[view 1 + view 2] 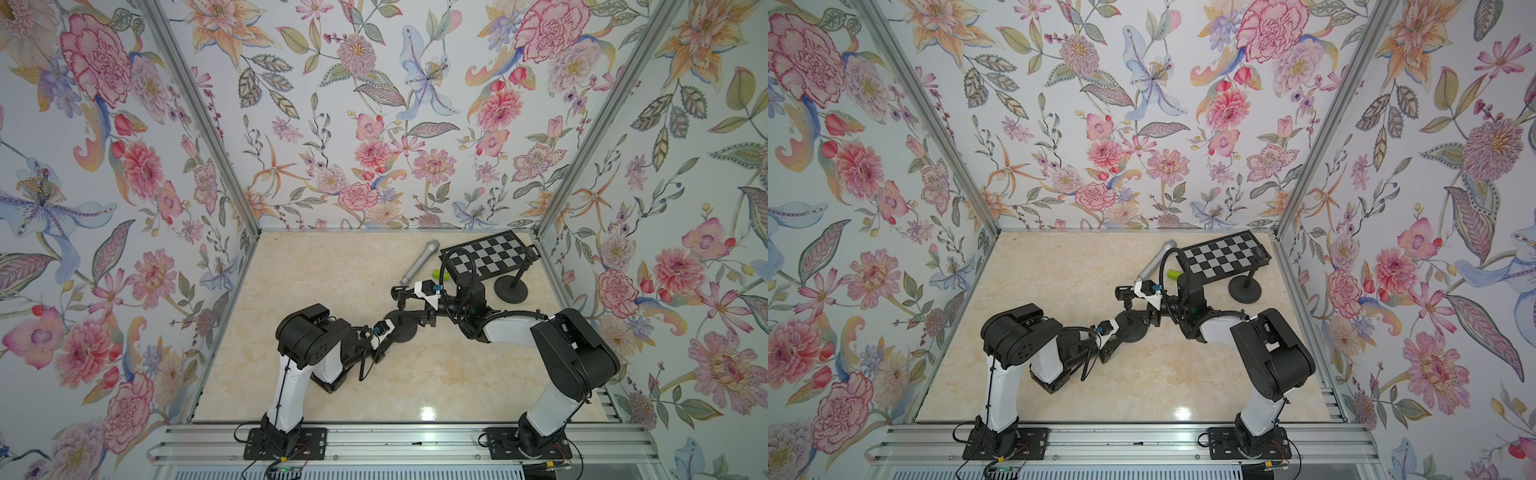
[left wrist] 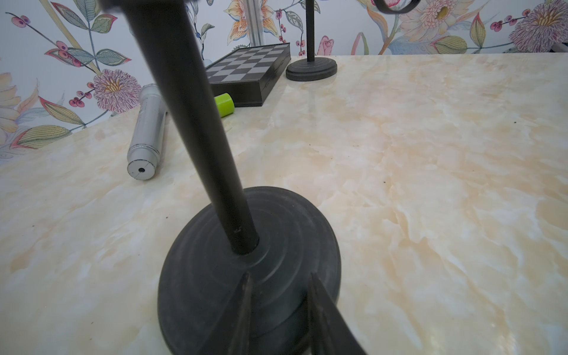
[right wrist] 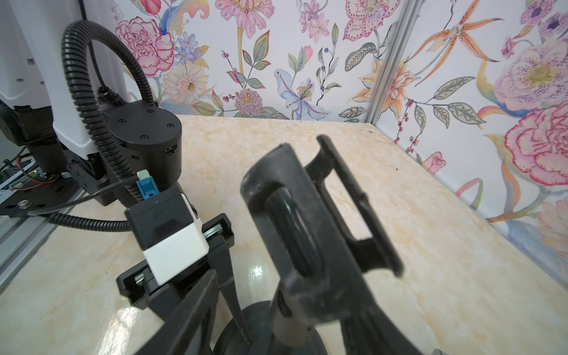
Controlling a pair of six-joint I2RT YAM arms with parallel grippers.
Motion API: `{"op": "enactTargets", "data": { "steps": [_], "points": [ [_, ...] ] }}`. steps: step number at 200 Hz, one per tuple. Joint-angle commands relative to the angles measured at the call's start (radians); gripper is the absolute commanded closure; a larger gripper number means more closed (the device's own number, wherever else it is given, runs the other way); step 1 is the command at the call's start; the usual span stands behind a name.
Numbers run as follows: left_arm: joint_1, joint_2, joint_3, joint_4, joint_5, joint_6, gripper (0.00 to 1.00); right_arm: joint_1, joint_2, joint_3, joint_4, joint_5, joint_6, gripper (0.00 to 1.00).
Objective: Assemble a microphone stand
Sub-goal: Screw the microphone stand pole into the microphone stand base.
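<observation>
Step, top views: stand (image 1: 409, 332) upright, well apart from chessboard (image 1: 488, 255), on its arm-mount side. Pole and clip seemingly joined to base already. Microphone (image 1: 419, 262) not yet mounted, lying flat just beside chessboard.
End effectors, top views: left end effector (image 1: 395, 331) low at stand's foot, right end effector (image 1: 409, 302) high at stand's top. Fingers too small to judge.
Surroundings, top views: green cylinder (image 1: 439, 273) between microphone and chessboard. Second stand (image 1: 512, 289) just beside chessboard. Bare bench (image 1: 311, 311) elsewhere.
Left wrist view: pole (image 2: 198, 123) seated in middle of base (image 2: 199, 276). Left fingers (image 2: 244, 307) narrowly apart, tips on base's top; pinching or merely pressing, impossible to tell.
Right wrist view: clip (image 3: 292, 215) on pole's top, blurred. Right fingers (image 3: 184, 316) spread on either side of clip's neck, apparently gripping nothing.
Next move, judged: right fingers closing at stand's top; microphone only later, with a low grasp across its barrel, then into clip's cradle with base held steady.
Obstructions, judged: green cylinder and chessboard's edge crowding finger room. Round barrel likely to roll.
</observation>
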Motion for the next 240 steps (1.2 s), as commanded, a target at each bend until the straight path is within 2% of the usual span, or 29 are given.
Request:
{"op": "enactTargets", "data": {
  "steps": [1, 23, 50, 66, 89, 93, 102, 109, 115, 127, 143, 153, 177, 189, 201, 217, 224, 240],
  "points": [
    [-0.004, 0.054, -0.026, 0.232, 0.047, -0.006, 0.68, 0.001, 0.034, 0.039, -0.014, -0.040, 0.003, 0.39],
    [-0.004, 0.052, -0.026, 0.232, 0.041, 0.001, 0.68, 0.012, 0.063, 0.044, 0.042, -0.015, 0.025, 0.43],
    [-0.004, 0.064, -0.018, 0.232, 0.048, -0.005, 0.69, 0.012, 0.099, 0.045, 0.126, 0.040, 0.063, 0.55],
    [-0.004, 0.063, -0.021, 0.233, 0.035, -0.003, 0.69, 0.011, 0.105, 0.030, 0.157, 0.107, 0.080, 0.68],
    [-0.003, 0.071, -0.019, 0.231, 0.004, -0.003, 0.68, 0.036, 0.094, -0.052, 0.325, 0.259, 0.171, 0.94],
    [-0.001, 0.072, -0.018, 0.232, -0.001, -0.003, 0.69, 0.049, 0.093, -0.075, 0.368, 0.328, 0.193, 1.00],
    [0.001, 0.075, -0.017, 0.232, -0.014, -0.007, 0.69, 0.093, 0.095, -0.132, 0.456, 0.500, 0.242, 1.00],
    [0.002, 0.076, -0.015, 0.232, -0.022, -0.012, 0.69, 0.137, 0.102, -0.175, 0.521, 0.685, 0.272, 1.00],
    [0.004, 0.078, -0.013, 0.232, -0.027, -0.012, 0.69, 0.216, 0.117, -0.212, 0.571, 0.868, 0.282, 1.00],
    [0.006, 0.081, -0.008, 0.232, -0.030, -0.012, 0.69, 0.329, 0.174, -0.254, 0.676, 1.153, 0.271, 1.00],
    [0.008, 0.087, 0.000, 0.232, -0.037, -0.023, 0.69, 0.436, 0.268, -0.264, 0.795, 1.433, 0.298, 1.00],
    [0.008, 0.092, 0.003, 0.231, -0.034, -0.028, 0.69, 0.478, 0.301, -0.242, 0.778, 1.497, 0.335, 1.00],
    [0.008, 0.101, 0.007, 0.232, -0.030, -0.034, 0.69, 0.511, 0.321, -0.225, 0.793, 1.413, 0.343, 1.00],
    [0.008, 0.101, 0.005, 0.232, -0.034, -0.034, 0.69, 0.480, 0.293, -0.243, 0.792, 1.295, 0.344, 0.98],
    [0.009, 0.102, 0.004, 0.232, -0.040, -0.033, 0.69, 0.424, 0.260, -0.275, 0.794, 1.097, 0.341, 0.77],
    [0.009, 0.104, 0.001, 0.231, -0.044, -0.034, 0.69, 0.319, 0.209, -0.318, 0.785, 0.756, 0.310, 0.53],
    [0.008, 0.106, -0.001, 0.232, -0.042, -0.032, 0.69, 0.264, 0.194, -0.325, 0.773, 0.603, 0.313, 0.48],
    [0.011, 0.109, 0.001, 0.232, -0.048, -0.029, 0.69, 0.154, 0.171, -0.311, 0.733, 0.324, 0.344, 0.47]
  ]
}}
